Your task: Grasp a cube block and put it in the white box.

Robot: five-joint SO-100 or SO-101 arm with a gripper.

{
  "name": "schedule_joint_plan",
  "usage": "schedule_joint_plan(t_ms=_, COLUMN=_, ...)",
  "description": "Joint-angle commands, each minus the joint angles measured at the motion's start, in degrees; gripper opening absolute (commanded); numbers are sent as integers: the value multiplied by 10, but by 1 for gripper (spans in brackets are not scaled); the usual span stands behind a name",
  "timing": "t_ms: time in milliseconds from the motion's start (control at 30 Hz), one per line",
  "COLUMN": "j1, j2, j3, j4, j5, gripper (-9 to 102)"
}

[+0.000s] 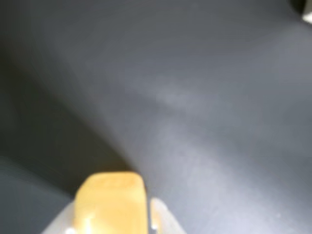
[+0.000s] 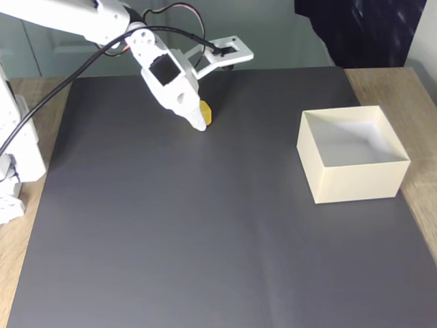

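Observation:
The small yellow cube block (image 1: 113, 197) sits between two pale fingers (image 1: 161, 217) at the bottom of the wrist view, and my gripper (image 1: 114, 212) is closing on it. In the fixed view the gripper (image 2: 201, 117) is over the far middle-left of the dark mat, with the cube block (image 2: 206, 111) peeking out beside the white fingertip. Whether the cube touches the mat I cannot tell. The cream-white box (image 2: 355, 183) stands open-topped at the right side of the mat, well apart from the gripper, and nothing shows inside it.
A dark grey mat (image 2: 205, 239) covers most of the wooden table (image 2: 427, 89). The arm's white base (image 2: 17, 157) and black cables (image 2: 61, 85) are at the left edge. A dark object (image 2: 362, 31) stands behind the table at the far right.

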Motion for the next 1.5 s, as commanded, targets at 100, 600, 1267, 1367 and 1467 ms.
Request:
schedule_joint_plan(t_ms=100, j1=-10, j2=-4, j3=-34, j4=-7, j5=1, gripper=16)
schedule_joint_plan(t_ms=600, j1=-25, j2=-18, j3=-40, j4=-3, j5=-15, gripper=0)
schedule_joint_plan(t_ms=1267, j1=-5, j2=171, j3=-98, j4=-6, j5=5, gripper=0)
schedule_joint_plan(t_ms=1367, j1=11, j2=201, j3=-116, j4=-6, j5=21, gripper=0)
schedule_joint_plan(t_ms=1467, j1=35, j2=221, j3=-135, j4=-9, j5=25, gripper=0)
